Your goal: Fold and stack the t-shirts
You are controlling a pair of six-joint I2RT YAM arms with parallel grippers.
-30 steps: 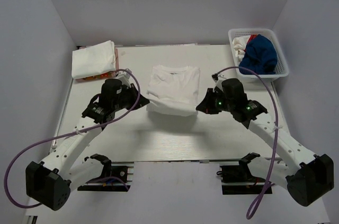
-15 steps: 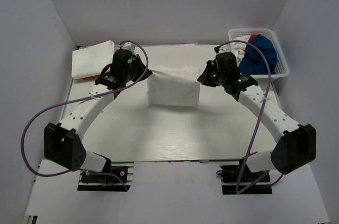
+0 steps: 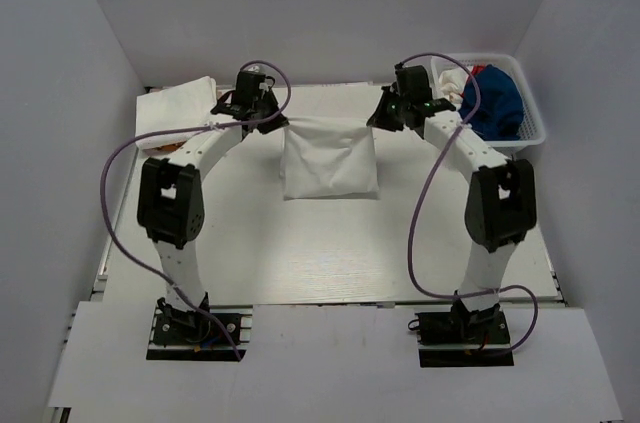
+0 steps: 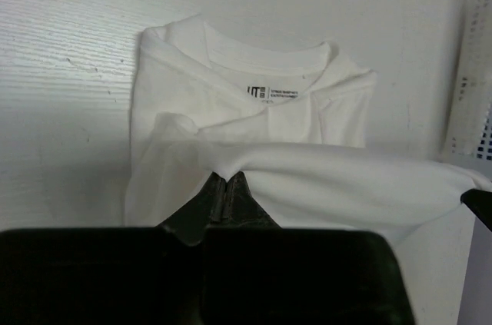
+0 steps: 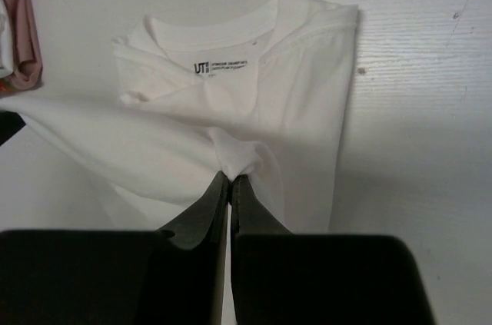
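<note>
A white t-shirt (image 3: 329, 158) lies at the back middle of the table, its lower half lifted and stretched over toward the collar. My left gripper (image 3: 281, 125) is shut on its left corner, and my right gripper (image 3: 373, 126) is shut on its right corner. In the left wrist view the gripper (image 4: 224, 179) pinches the fabric below the collar and label (image 4: 270, 92). In the right wrist view the gripper (image 5: 231, 175) pinches a bunched fold of the shirt (image 5: 300, 102). A folded white shirt (image 3: 176, 111) lies at the back left.
A white basket (image 3: 531, 98) at the back right holds a blue shirt (image 3: 493, 101) and other clothes. Something orange peeks from under the folded stack's front edge (image 3: 168, 148). White walls close in the table at the back and sides.
Both grippers have carried the shirt's lower edge from the near side up and over to the far side, toward the collar. The arms now reach far back.
</note>
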